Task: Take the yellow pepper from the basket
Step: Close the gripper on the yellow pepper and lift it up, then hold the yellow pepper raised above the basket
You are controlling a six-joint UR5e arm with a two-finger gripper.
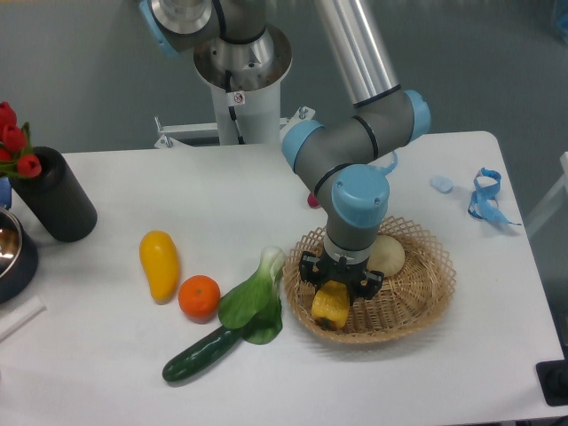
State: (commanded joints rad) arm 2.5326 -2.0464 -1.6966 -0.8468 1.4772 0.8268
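Note:
The yellow pepper (329, 307) lies in the left front part of the round wicker basket (429, 288). My gripper (336, 286) points straight down right over it. Its dark fingers stand on either side of the pepper's top, open around it. The wrist hides the pepper's upper part, and the pepper still rests on the basket floor.
A pale onion (387, 255) lies in the basket behind the gripper. Left of the basket are bok choy (254, 301), a cucumber (201, 354), an orange (199, 297) and a long yellow vegetable (159, 264). A black vase (56, 196) stands far left, a blue ribbon (485, 197) far right.

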